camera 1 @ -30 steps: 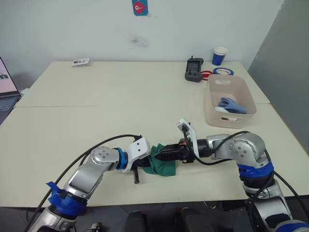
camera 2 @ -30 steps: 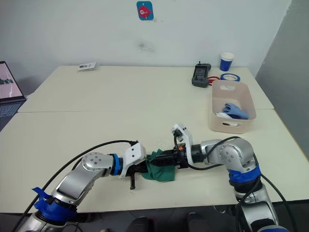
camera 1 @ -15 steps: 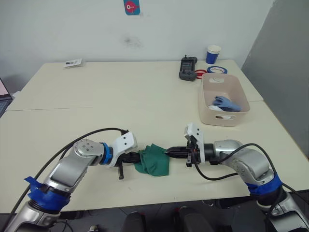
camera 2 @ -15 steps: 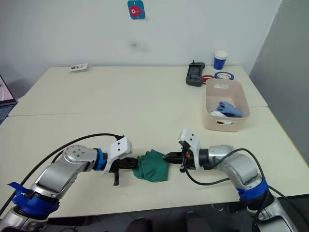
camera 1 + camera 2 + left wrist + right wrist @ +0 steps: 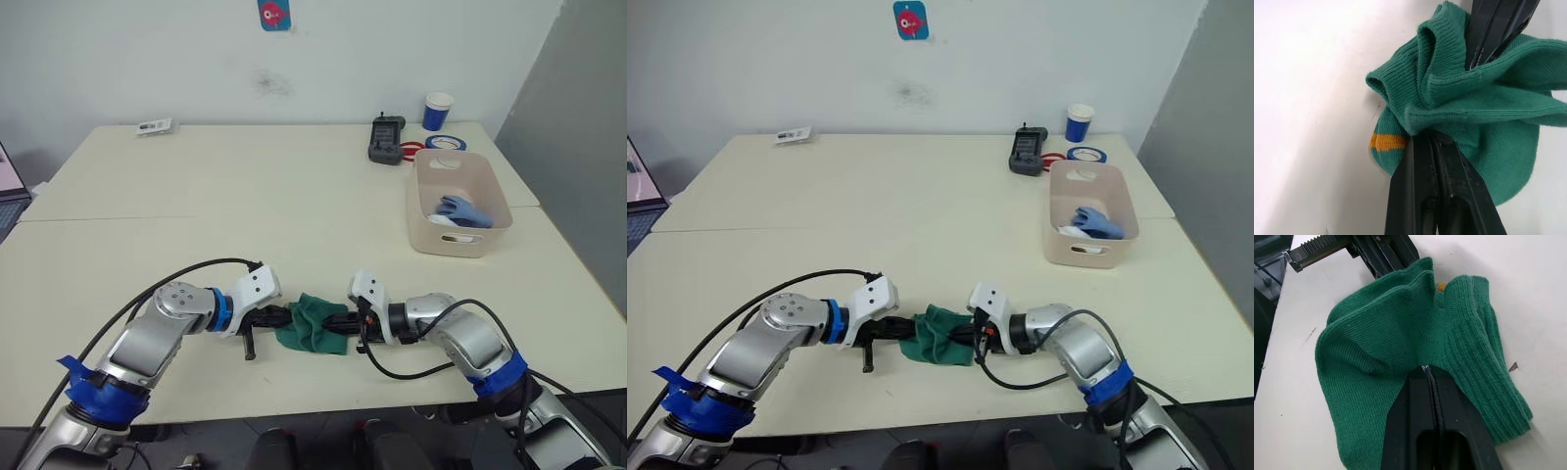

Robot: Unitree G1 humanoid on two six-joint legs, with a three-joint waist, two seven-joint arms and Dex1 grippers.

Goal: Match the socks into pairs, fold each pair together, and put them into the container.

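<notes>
Both the left pincer and right pincer are clamped tight on the soft, limp dark green knitted socks, best gripped through bunched folds.

My two head cameras looked forward and down over the wide cream table, standing well back. Each wrist camera sat very close, sighting along its own fingers, and both shared the crumpled dark green knitted socks.

Both arms: silver-grey rounded joint housings, blue tape bands at the forearms, white wrist brackets. Black cables loop from upper arm to wrist. Left gripper and right gripper: slim black fingers, one with a toothed edge.
</notes>
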